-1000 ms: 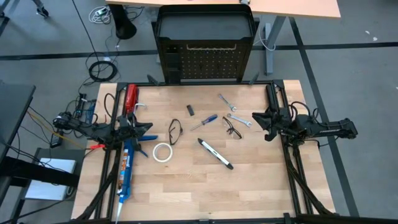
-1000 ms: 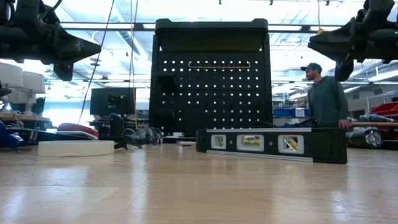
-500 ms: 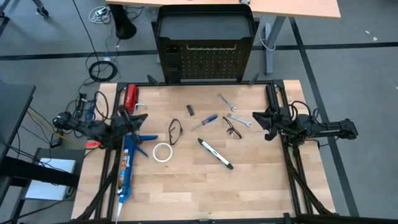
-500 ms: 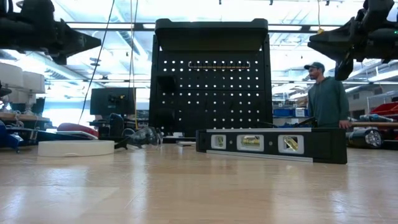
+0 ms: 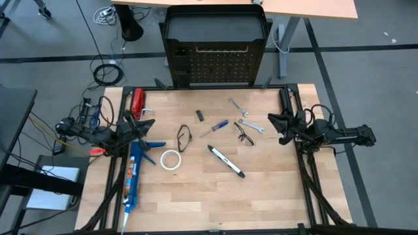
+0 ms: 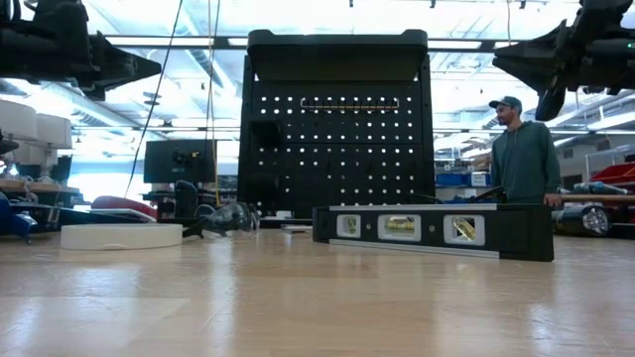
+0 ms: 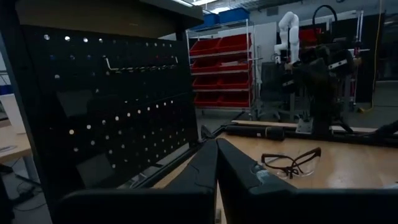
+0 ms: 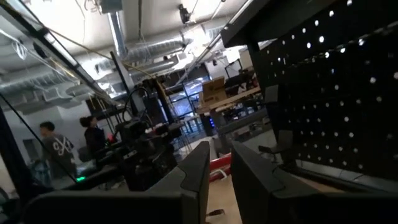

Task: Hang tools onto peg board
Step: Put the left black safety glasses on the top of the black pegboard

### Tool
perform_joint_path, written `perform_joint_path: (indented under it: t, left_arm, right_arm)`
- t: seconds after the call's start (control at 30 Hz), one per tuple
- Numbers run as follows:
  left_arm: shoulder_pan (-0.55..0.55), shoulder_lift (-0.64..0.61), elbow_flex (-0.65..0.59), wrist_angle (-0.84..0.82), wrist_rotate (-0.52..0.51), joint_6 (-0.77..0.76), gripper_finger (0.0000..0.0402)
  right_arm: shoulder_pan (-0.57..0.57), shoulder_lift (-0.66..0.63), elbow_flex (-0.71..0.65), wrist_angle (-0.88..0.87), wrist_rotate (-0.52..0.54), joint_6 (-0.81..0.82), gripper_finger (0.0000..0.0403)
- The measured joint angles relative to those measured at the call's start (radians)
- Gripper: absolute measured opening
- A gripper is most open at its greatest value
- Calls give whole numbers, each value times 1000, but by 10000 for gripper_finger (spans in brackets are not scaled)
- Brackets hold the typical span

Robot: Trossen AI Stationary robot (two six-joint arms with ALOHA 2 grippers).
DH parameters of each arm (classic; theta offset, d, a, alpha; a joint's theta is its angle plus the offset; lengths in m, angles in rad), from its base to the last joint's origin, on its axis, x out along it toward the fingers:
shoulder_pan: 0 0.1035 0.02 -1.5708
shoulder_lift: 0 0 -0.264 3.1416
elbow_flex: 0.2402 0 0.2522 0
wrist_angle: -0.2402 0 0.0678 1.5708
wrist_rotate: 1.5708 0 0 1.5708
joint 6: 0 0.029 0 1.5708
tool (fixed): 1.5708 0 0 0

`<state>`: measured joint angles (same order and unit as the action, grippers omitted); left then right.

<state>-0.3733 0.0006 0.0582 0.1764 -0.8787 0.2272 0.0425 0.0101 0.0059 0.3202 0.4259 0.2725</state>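
**Change.** Over the last second the left arm has pulled back toward the left edge of the desk (image 5: 196, 196). The right arm has barely moved. Both arms now stand clear of the tools, and neither is reaching for one. Treat the task as not yet started: every tool lies on the desk and nothing hangs on the board.

**Peg board** (image 5: 215, 65). It stands upright beyond the far edge of the desk, with its perforated face toward the arms.

**Torpedo level** (image 5: 226, 161). It stands on its long edge near the desk centre. Its long axis runs diagonally from far-left to near-right.

**Safety glasses.** One pair (image 5: 183, 138) lies left of centre and the other (image 5: 243, 136) right of centre.

**Tape roll** (image 5: 171, 159). It lies flat, just on the near side of the left pair of glasses.

**Screwdriver** (image 5: 214, 127). Its axis is diagonal, with the blue handle pointing far-right and the shaft near-left.

**Wrenches.** Two wrenches (image 5: 236, 106) (image 5: 251, 125) lie far-right of centre. Each is angled from far-left to near-right.

**End effectors.** The left end effector (image 5: 151, 123) is raised at the left edge with its fingers pressed together and holds nothing. The right end effector (image 5: 273, 124) is raised at the right edge with its fingers narrowly parted and also holds nothing.
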Motion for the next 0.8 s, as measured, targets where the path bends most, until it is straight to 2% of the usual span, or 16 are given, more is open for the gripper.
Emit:
perform_joint_path:
  t: [0.27, 0.4, 0.6, 0.8]
  left_arm:
    - [0, 16, 4, -21, 14, -76, 14]
    - [0, 77, 61, -87, 11, -127, 14]
    - [0, 227, 141, -103, 35, -150, 14]
    - [1, 460, 273, -166, 61, -212, 15]
  right_arm:
    - [0, 31, 0, -8, 0, -6, 73]
    - [0, 83, 7, -9, 4, -3, 73]
    - [0, 160, 41, -6, -3, -40, 73]
    - [0, 258, 88, -7, -7, -68, 73]
